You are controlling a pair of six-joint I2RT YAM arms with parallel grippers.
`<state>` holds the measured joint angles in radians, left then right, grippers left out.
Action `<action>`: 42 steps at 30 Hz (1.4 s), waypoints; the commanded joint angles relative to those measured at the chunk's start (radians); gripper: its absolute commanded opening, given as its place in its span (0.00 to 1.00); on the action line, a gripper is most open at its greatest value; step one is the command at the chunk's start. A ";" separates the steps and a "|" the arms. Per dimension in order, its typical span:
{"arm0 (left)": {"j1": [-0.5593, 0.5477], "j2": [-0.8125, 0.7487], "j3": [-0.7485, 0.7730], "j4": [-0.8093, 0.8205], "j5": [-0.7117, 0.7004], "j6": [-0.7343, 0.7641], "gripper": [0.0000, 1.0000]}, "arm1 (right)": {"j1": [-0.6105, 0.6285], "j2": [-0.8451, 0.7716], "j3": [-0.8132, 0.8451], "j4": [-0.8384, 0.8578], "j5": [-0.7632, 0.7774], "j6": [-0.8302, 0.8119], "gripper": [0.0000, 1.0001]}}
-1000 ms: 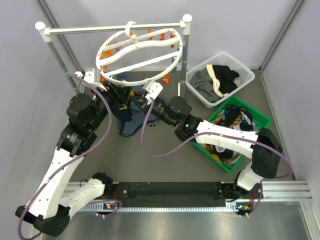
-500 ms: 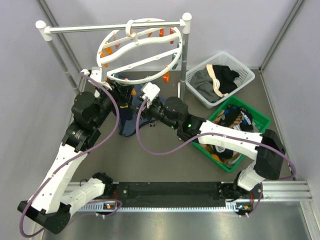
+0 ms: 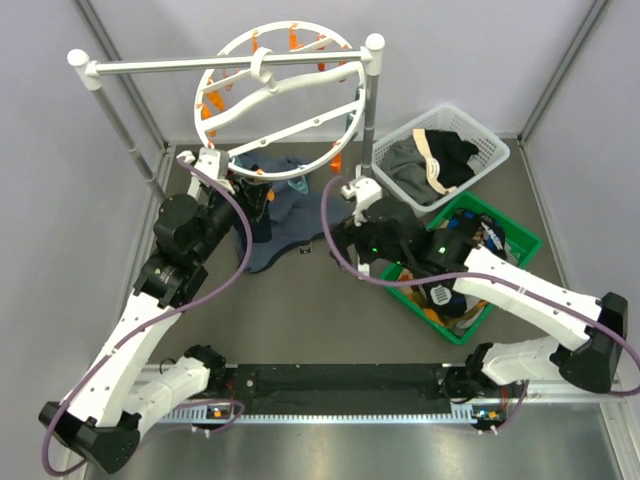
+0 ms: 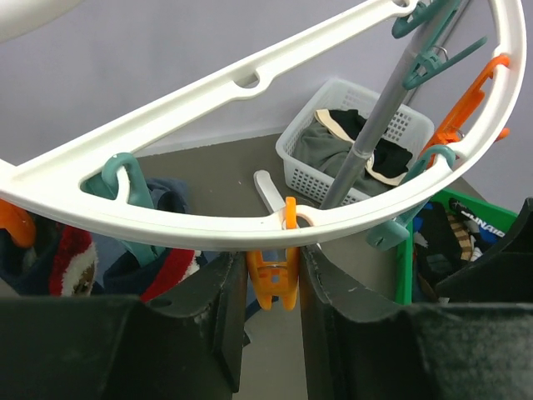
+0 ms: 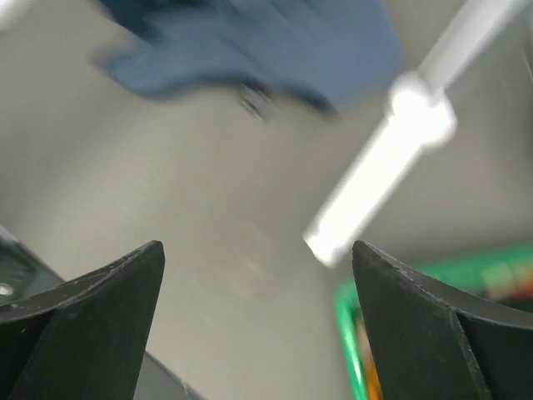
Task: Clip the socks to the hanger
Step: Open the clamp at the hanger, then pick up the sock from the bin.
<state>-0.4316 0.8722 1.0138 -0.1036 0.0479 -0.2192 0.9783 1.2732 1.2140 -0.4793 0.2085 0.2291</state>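
Step in hand, prob.: clip prep. The left tool (image 4: 271,260) is closed around an orange clip (image 4: 273,287) on the hanger (image 4: 358,212) rim, pinching it from both sides. The right tool (image 5: 258,250) is spread wide & empty, near the rack post (image 3: 371,120). Socks (image 3: 465,235) are seen in the green bin (image 3: 505,218). Next, likely: a sock is to be picked up by the right tool & fed into the clip mouth, w/ the clip held squeezed.
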 commanded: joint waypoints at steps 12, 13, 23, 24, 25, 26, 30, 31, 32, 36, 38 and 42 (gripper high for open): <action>0.002 -0.082 -0.044 0.067 0.007 0.041 0.00 | -0.626 -0.155 -0.145 -0.375 0.157 0.318 0.87; 0.004 -0.087 -0.046 0.070 0.009 0.038 0.00 | -0.648 -0.156 -0.155 -0.331 0.152 0.322 0.86; 0.010 -0.107 -0.053 0.078 0.010 0.018 0.00 | -0.736 -0.002 -0.179 -0.187 0.083 0.337 0.77; 0.011 -0.108 -0.053 0.077 0.007 0.018 0.00 | -0.740 0.011 -0.174 -0.173 0.119 0.331 0.75; 0.013 -0.108 -0.055 0.077 0.007 0.018 0.00 | -0.762 0.031 -0.169 -0.159 0.129 0.325 0.75; 0.016 -0.108 -0.055 0.077 0.009 0.018 0.00 | -0.779 0.047 -0.153 -0.148 0.137 0.314 0.73; 0.024 -0.108 -0.055 0.082 0.020 0.007 0.00 | -0.836 0.149 -0.082 -0.093 0.167 0.296 0.66; 0.025 -0.105 -0.055 0.085 0.024 0.006 0.00 | -0.843 0.175 -0.065 -0.085 0.167 0.294 0.64; 0.027 -0.102 -0.055 0.084 0.027 0.003 0.00 | -0.851 0.225 -0.035 -0.078 0.167 0.291 0.61; 0.031 -0.095 -0.055 0.084 0.029 0.001 0.00 | -0.874 0.376 0.050 -0.067 0.157 0.296 0.55; 0.034 -0.088 -0.053 0.084 0.035 -0.002 0.00 | -0.889 0.454 0.096 -0.071 0.166 0.305 0.52; 0.039 -0.073 -0.053 0.082 0.043 -0.006 0.00 | -0.924 0.543 0.147 -0.081 0.184 0.317 0.44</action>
<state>-0.4007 0.7860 0.9699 -0.0532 0.0673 -0.2123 0.0982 1.7557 1.2930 -0.5697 0.3489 0.5285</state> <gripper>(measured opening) 0.326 0.462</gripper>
